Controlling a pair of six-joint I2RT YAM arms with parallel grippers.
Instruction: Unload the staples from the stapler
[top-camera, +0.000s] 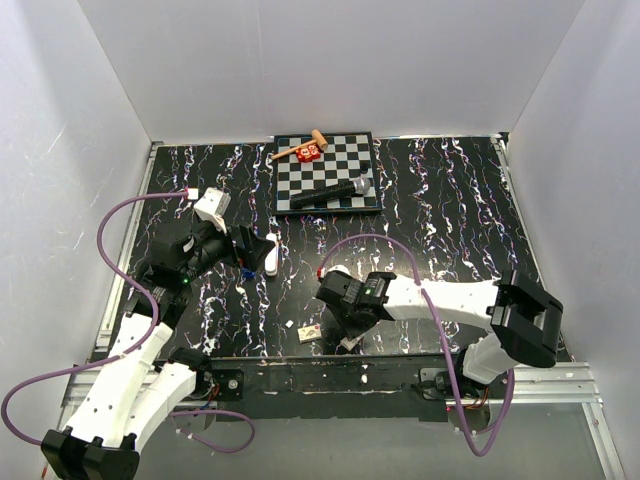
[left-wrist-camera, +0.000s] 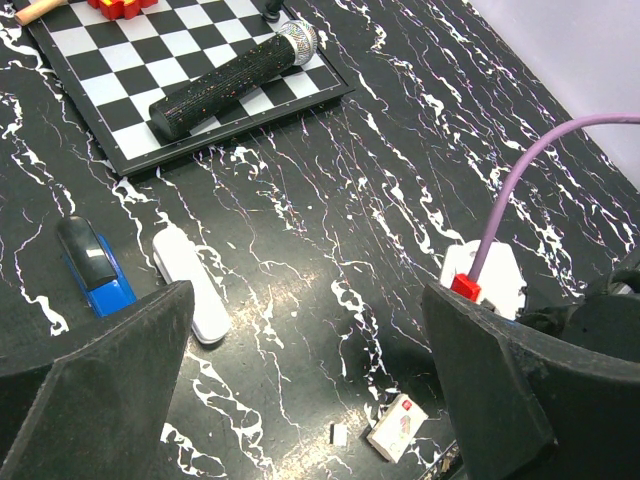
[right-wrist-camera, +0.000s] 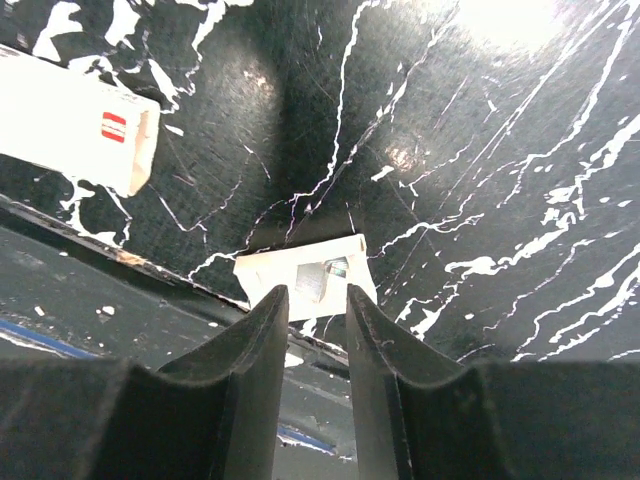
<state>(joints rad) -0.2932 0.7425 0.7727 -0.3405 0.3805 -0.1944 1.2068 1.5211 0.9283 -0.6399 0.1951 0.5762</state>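
The blue stapler (left-wrist-camera: 95, 265) with a black end lies closed on the black marbled table, under my left gripper (left-wrist-camera: 310, 400). In the top view only a blue bit of the stapler (top-camera: 245, 272) shows under that gripper (top-camera: 245, 255). The left jaws are wide open and empty. My right gripper (right-wrist-camera: 312, 300) points down at the table's near edge, jaws a narrow gap apart with nothing between them. Just past its tips lies a small white piece with a silvery patch (right-wrist-camera: 310, 278), which also shows in the top view (top-camera: 349, 345).
A white marker (left-wrist-camera: 190, 283) lies beside the stapler. A small white box with a red mark (left-wrist-camera: 397, 425) sits near the front edge, also visible in the right wrist view (right-wrist-camera: 75, 130). A checkerboard (top-camera: 350, 165) at the back holds a black microphone (top-camera: 332, 192).
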